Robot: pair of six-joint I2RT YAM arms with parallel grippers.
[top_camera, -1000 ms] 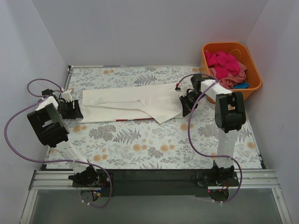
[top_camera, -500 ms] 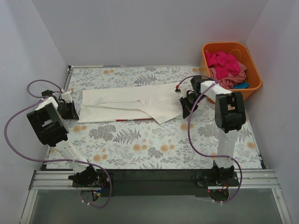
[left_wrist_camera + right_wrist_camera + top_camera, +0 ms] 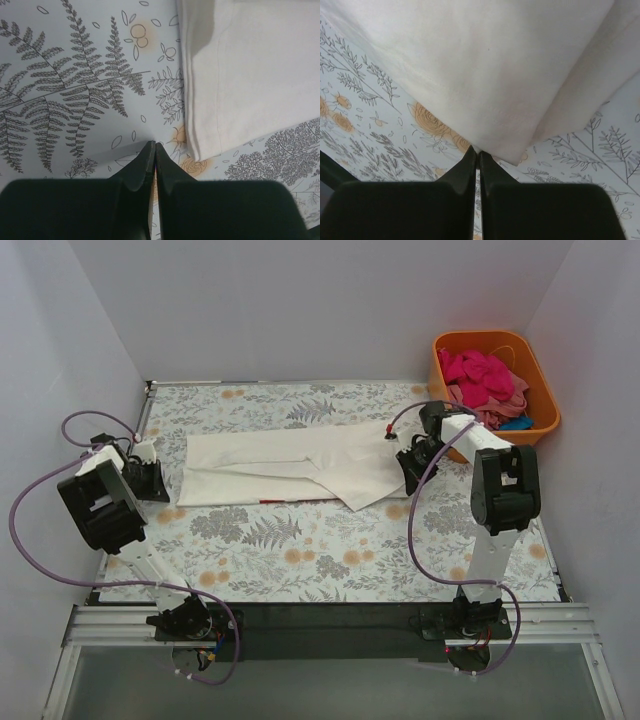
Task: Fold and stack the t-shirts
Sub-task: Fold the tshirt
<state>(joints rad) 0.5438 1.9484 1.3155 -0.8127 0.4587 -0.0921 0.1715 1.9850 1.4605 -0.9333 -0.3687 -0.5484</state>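
Note:
A white t-shirt point(image 3: 290, 465) lies folded into a long strip across the floral table, with a small red mark at its near edge. My right gripper point(image 3: 408, 466) is at the strip's right end, shut on the white t-shirt's corner point(image 3: 485, 60); the tips point(image 3: 478, 152) pinch the hem. My left gripper point(image 3: 157, 480) rests on the table a little left of the strip's left end. In the left wrist view its jaws point(image 3: 154, 146) are shut with nothing between them, and the white t-shirt's edge point(image 3: 250, 75) lies just to the right.
An orange tub point(image 3: 541, 380) stands at the back right corner, close behind the right arm. It holds a magenta t-shirt point(image 3: 478, 373), a pink one point(image 3: 497, 410) and a blue one point(image 3: 518, 423). White walls enclose the table on three sides.
The left gripper has shut empty, apart from the shirt. The right gripper has moved right with the shirt's corner, and the whole strip has slid right, away from the left gripper.

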